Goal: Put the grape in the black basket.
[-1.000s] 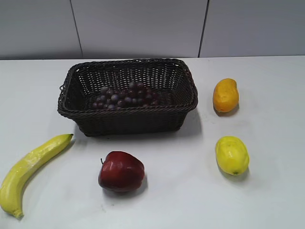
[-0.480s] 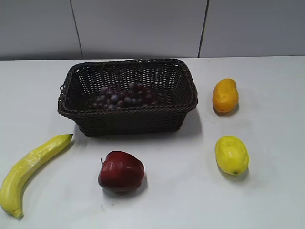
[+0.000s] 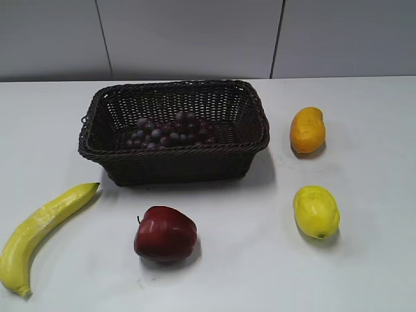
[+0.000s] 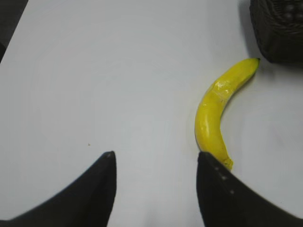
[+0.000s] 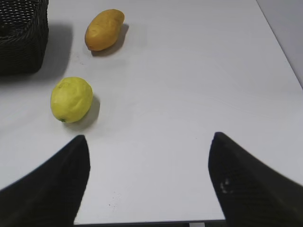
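The grape [image 3: 170, 130], a long bunch of small dark purple-red berries, lies inside the black basket [image 3: 174, 158] on its floor. The basket stands at the middle back of the white table; a corner of it shows in the left wrist view [image 4: 279, 33] and in the right wrist view [image 5: 21, 42]. Neither gripper shows in the exterior view. My left gripper [image 4: 156, 155] is open and empty above bare table left of the banana. My right gripper [image 5: 149, 137] is open and empty above the table's front edge.
A yellow banana [image 3: 42, 224] lies at the front left and also shows in the left wrist view [image 4: 218, 109]. A red apple [image 3: 165, 233] sits in front of the basket. An orange mango [image 3: 307, 129] and a yellow lemon [image 3: 316, 211] lie on the right.
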